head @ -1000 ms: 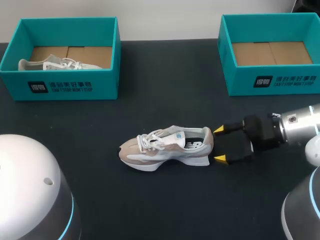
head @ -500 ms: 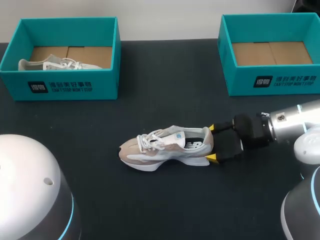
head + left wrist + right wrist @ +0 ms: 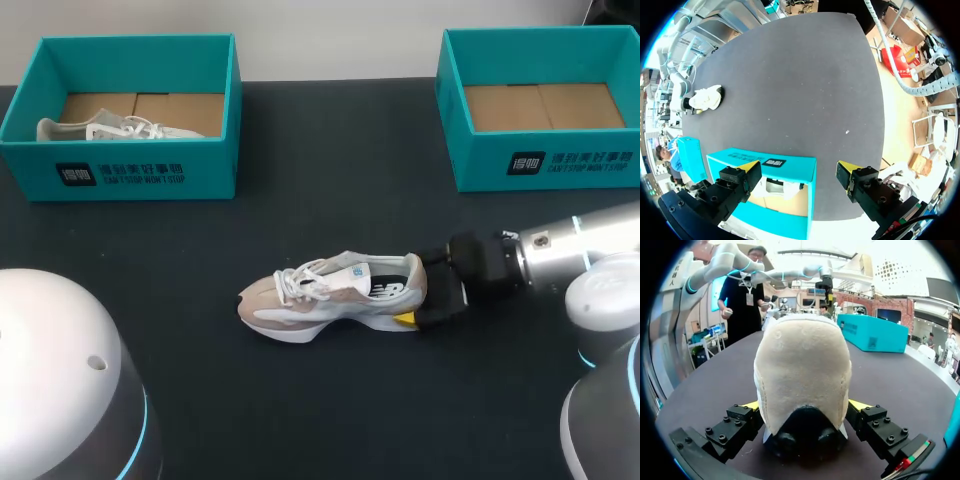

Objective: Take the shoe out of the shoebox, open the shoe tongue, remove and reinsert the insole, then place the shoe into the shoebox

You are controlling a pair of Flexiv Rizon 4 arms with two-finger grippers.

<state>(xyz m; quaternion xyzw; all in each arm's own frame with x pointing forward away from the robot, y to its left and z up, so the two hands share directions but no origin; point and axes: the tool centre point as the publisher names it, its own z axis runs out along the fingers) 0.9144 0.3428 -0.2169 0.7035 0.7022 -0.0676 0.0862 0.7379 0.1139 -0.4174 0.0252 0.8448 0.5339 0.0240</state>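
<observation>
A beige and white shoe [image 3: 325,295] lies on its sole in the middle of the black table, toe to the left. My right gripper [image 3: 418,290] has its open fingers on either side of the heel. In the right wrist view the heel [image 3: 802,375] fills the gap between the fingers [image 3: 742,417], and the right gripper [image 3: 804,407] is not closed on it. My left gripper [image 3: 797,175] hangs open high over the table beside the teal left shoebox [image 3: 790,167], with nothing between its fingers.
The left shoebox [image 3: 130,165] at the back left holds another light shoe [image 3: 100,128]. A second teal shoebox [image 3: 545,150] at the back right shows only its cardboard floor. The bases of my arms [image 3: 60,380] stand at the front corners.
My right gripper has moved left along the table, from just short of the heel to straddling it. The shoe and the left arm have stayed put.
</observation>
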